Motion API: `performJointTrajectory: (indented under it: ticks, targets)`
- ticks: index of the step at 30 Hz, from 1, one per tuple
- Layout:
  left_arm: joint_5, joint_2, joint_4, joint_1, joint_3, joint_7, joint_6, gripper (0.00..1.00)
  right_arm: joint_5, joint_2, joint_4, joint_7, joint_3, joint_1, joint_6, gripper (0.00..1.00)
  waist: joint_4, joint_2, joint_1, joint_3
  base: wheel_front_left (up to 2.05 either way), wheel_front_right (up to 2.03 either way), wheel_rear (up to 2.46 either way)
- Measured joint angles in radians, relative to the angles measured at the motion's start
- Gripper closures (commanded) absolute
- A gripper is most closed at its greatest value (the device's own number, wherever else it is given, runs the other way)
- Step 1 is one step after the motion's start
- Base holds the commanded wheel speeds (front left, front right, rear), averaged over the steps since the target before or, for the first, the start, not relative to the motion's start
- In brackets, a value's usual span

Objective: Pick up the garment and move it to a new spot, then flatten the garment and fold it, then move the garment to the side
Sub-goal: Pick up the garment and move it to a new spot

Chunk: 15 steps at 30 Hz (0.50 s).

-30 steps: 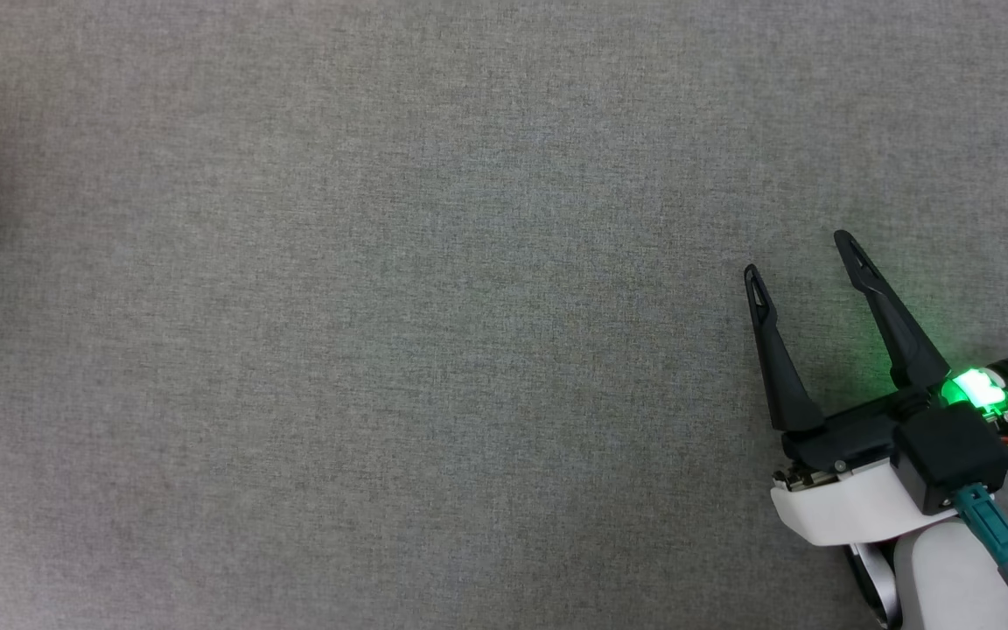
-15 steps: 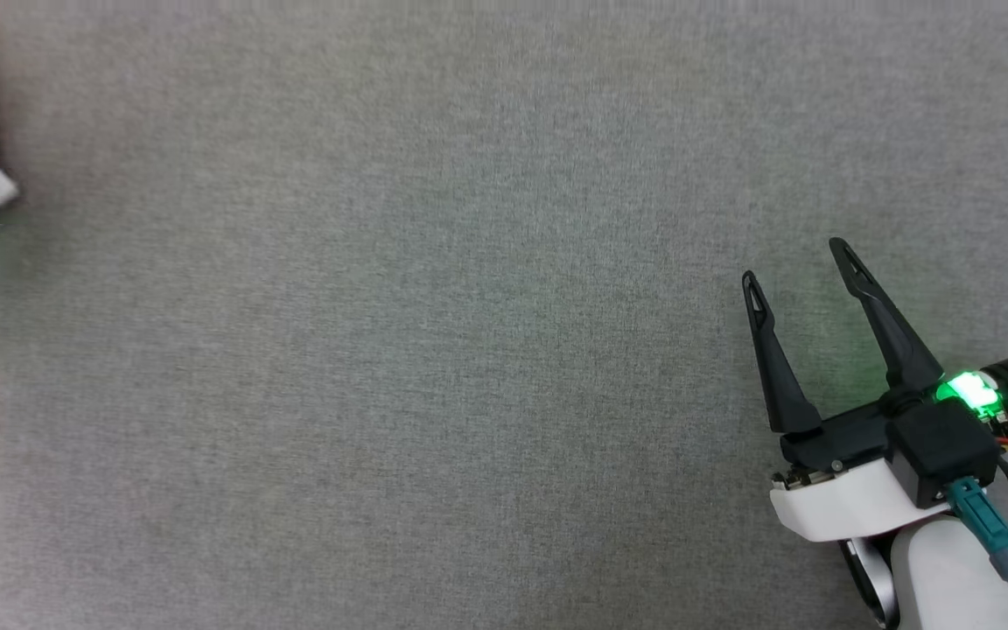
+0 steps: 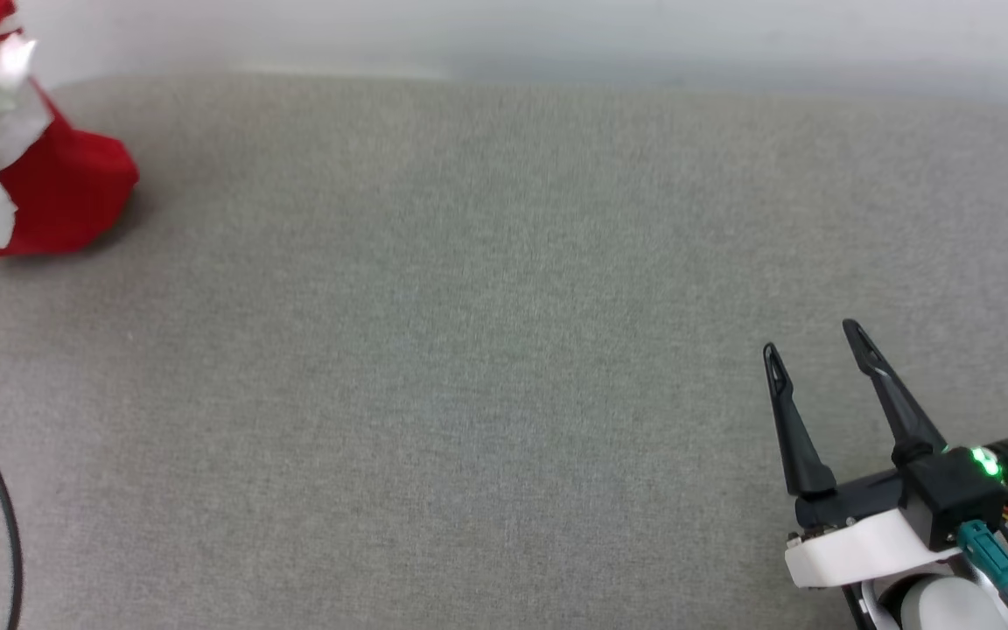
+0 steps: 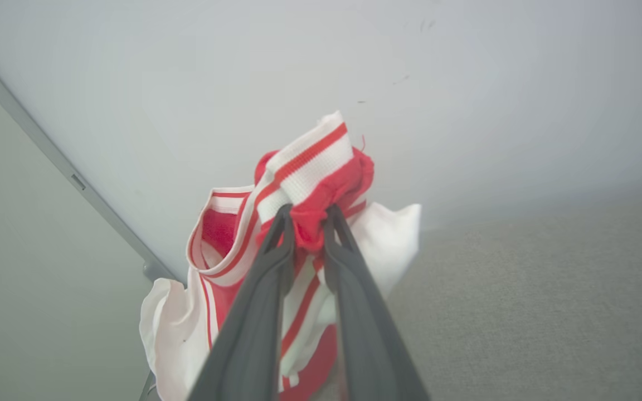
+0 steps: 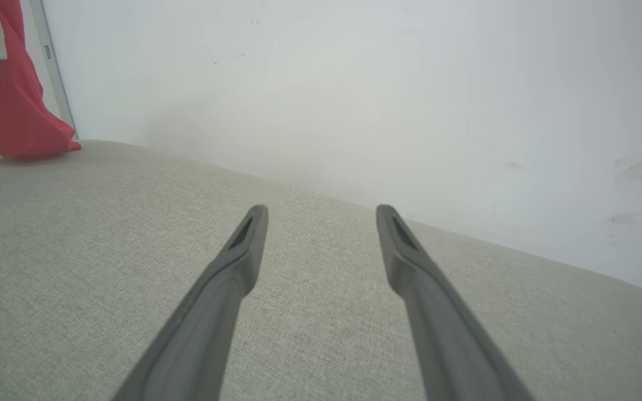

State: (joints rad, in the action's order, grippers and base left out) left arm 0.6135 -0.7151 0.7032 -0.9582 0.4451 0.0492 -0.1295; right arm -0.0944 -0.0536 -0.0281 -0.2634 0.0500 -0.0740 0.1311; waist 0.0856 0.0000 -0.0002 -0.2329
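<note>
Compared with a second ago, the head view is framed higher: a pale wall [image 3: 556, 35] is now seen along the top, and the right gripper [image 3: 810, 338] is placed lower in the picture, a change attributed to the camera and not to the arm. The garment [image 3: 66, 197], which was only a sliver at the left edge a second ago and a small red and white bunch half a second ago, is now seen as a larger red mass in the upper left corner, with its lower edge touching the grey fabric surface [image 3: 504, 350]. The grip itself is made out in the left wrist view: the left gripper [image 4: 308, 214] is nearly closed, and a wad of red cloth just beside the striped collar trim is pinched between its tips, with white sleeve fabric hung below. In the right wrist view the right gripper's two fingers are spread wide above the grey surface and nothing is held between them; there the garment is seen well apart at the far left as a red drape.
</note>
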Motion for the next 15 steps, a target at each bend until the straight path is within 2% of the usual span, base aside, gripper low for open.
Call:
performJointTrajectory:
  ticks: [8, 15]
  targets:
    - [-0.030, 0.041, -0.167, -0.023, 0.039, 0.043, 0.005, 1.00, 0.035, 0.001, 0.009, 0.000, -0.008, 0.040, 0.000, 0.00, -0.032, 0.0000, -0.0001, 0.125, 0.00, 0.00, 0.00]
    - [-0.039, 0.110, -0.327, -0.057, 0.086, 0.000, 0.016, 1.00, 0.056, 0.001, 0.008, 0.000, -0.011, 0.054, 0.000, 0.00, -0.116, 0.0000, -0.0001, 0.172, 0.00, 0.00, 0.00]
